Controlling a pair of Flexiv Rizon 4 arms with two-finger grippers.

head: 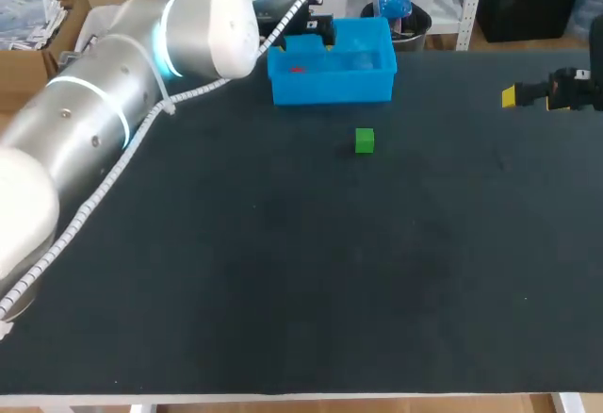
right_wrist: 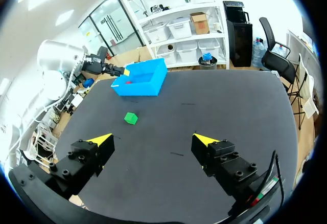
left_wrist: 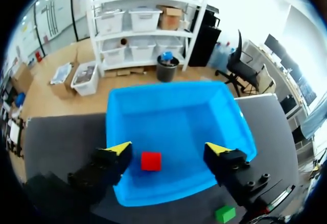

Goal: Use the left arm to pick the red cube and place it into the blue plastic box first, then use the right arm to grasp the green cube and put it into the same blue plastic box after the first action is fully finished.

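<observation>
Numbering two: red cube (head: 296, 69), green cube (head: 365, 140)

The small red cube (head: 297, 69) lies on the floor of the blue plastic box (head: 330, 87), toward its left side. The box, an open rectangular tub, stands upright at the far edge of the dark bench (head: 301, 272). The green cube (head: 365, 140) sits flat on the bench near the box's front wall, not touching it.

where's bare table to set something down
Bare table: the whole near side in front of the green cube, and between it and the right hand. Crowded: the far edge, left hand over the blue box with the red cube.
</observation>
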